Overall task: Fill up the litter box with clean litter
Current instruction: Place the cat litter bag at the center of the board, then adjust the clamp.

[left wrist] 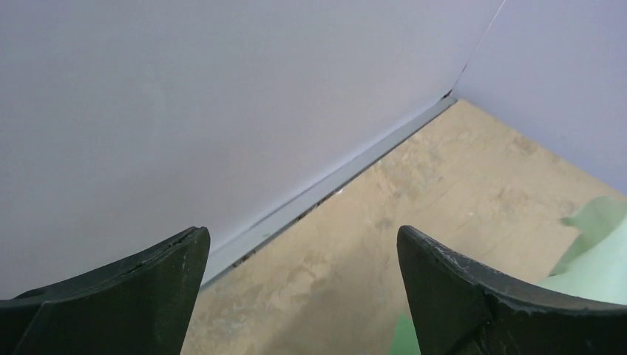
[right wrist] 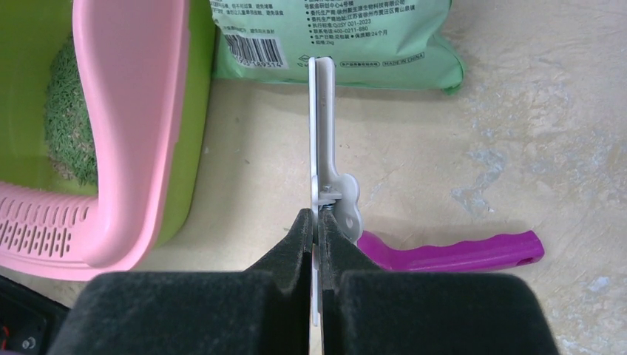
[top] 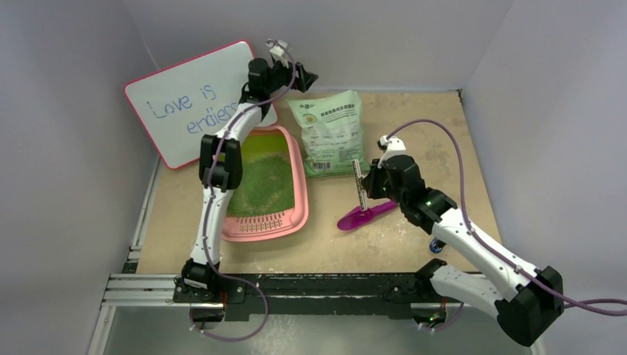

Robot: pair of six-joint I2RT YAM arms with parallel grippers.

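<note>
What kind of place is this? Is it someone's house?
Probably a robot testing booth, not a house: plain white walls box in the table, and two robot arms are bolted to a metal rail near a litter box.

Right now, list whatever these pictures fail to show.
- Top view: left-hand wall of the litter box and part of the clean litter, behind the left arm.
- Top view: last word on the whiteboard, crossed by that arm.
- Right wrist view: bowl of the purple scoop, behind the right tool and its white clip.
- Left wrist view: most of the bag, cut by the edge.
</note>
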